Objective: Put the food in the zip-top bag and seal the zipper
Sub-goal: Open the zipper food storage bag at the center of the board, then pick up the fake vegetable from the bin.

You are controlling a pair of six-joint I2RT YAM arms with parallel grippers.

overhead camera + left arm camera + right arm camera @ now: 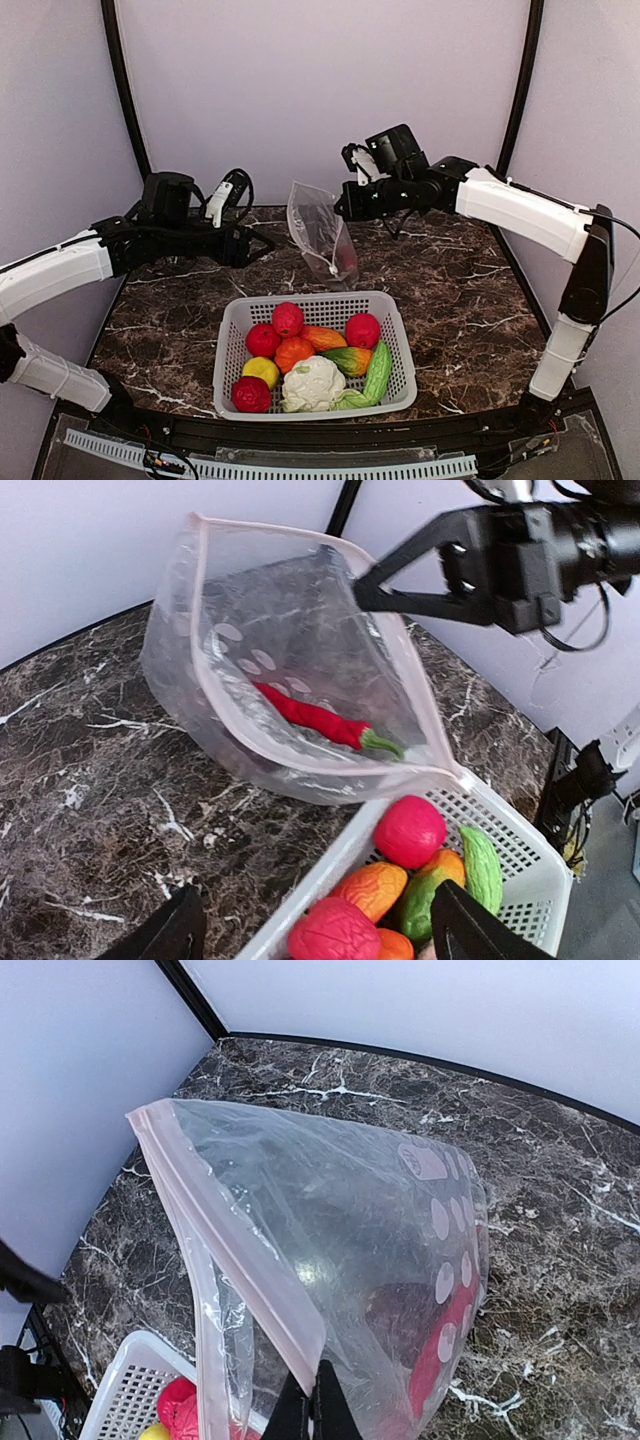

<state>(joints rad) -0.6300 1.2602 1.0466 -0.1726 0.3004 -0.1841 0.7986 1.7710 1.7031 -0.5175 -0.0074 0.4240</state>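
Top view: the right gripper (342, 208) pinches the zip-top bag (322, 238), its mouth facing the left gripper (262, 246). A white basket (228, 335) of toy food (288, 318) sits nearer the bases.

Left wrist: fingers (165, 935) spread and empty. A red chilli (318, 718) lies inside the bag ahead of them.

Right wrist: fingers (300, 1410) clamped together on the zipper (225, 1245).

I read the zip-top bag (290, 630) as thin clear plastic, glossy and crinkled (zipper strip looks whitish). Red chili (318, 718) is smooth and shiny. The food (288, 318) is glossy, some of it bumpy. Basket (232, 350) is white slotted plastic, fairly matt. Tabletop (90, 780) is dark marble-look, polished.
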